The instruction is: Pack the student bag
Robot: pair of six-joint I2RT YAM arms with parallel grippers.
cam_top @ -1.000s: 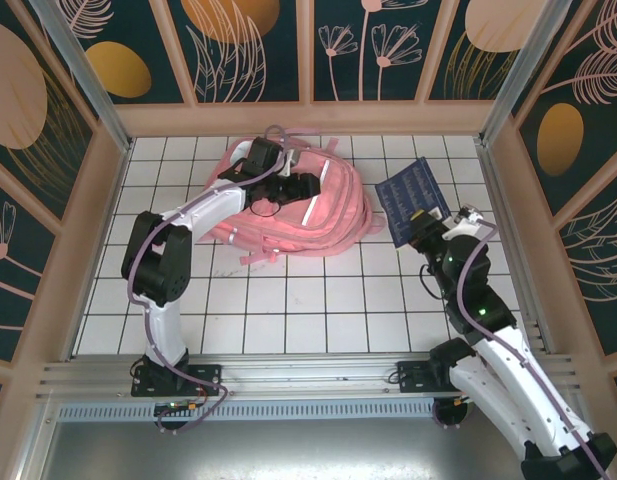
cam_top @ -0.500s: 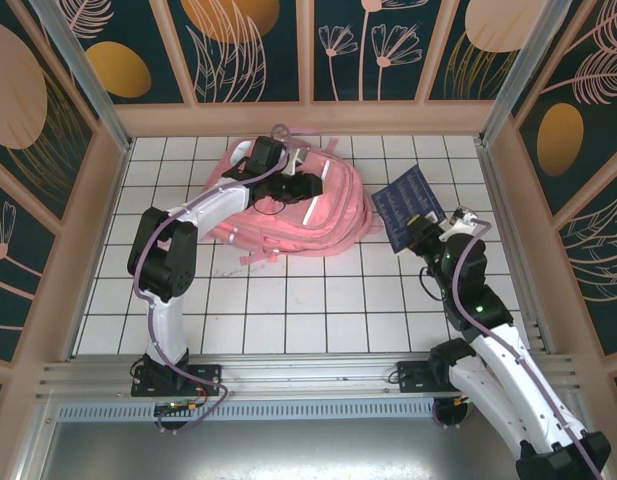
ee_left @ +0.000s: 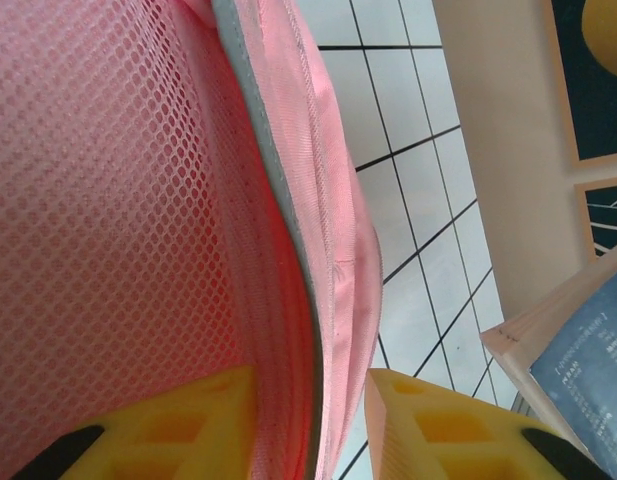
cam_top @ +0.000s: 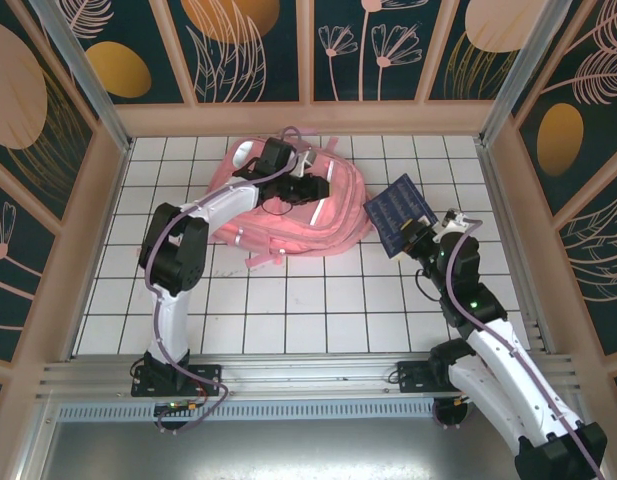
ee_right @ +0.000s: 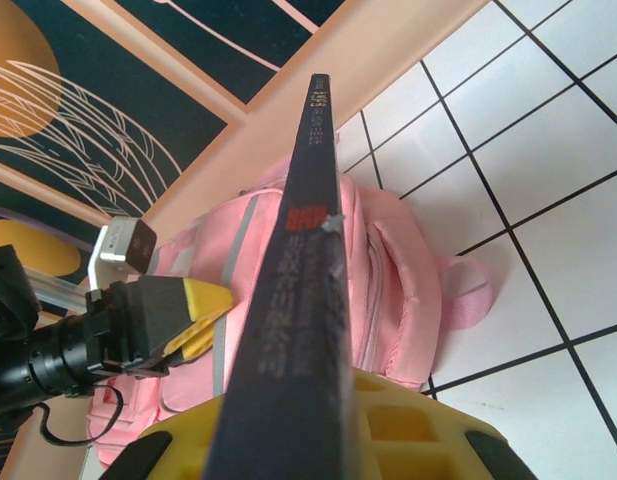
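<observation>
The student bag is a big pink backpack lying at the back middle of the tiled table. My left gripper is over its top, closing on the rim of its opening. In the left wrist view the pink rim and mesh lining run between my yellow fingers. My right gripper is shut on a dark blue book, held tilted just right of the bag. The right wrist view shows the book's spine edge-on between my jaws, pointing at the bag and the left gripper.
Wooden walls enclose the white tiled table, with the back rail close behind the bag and the right wall near the book. A loose pink strap trails onto the tiles in front of the bag.
My left gripper has moved right and is closing on the bag's rim. My right gripper has carried the book left, closer to the bag.
</observation>
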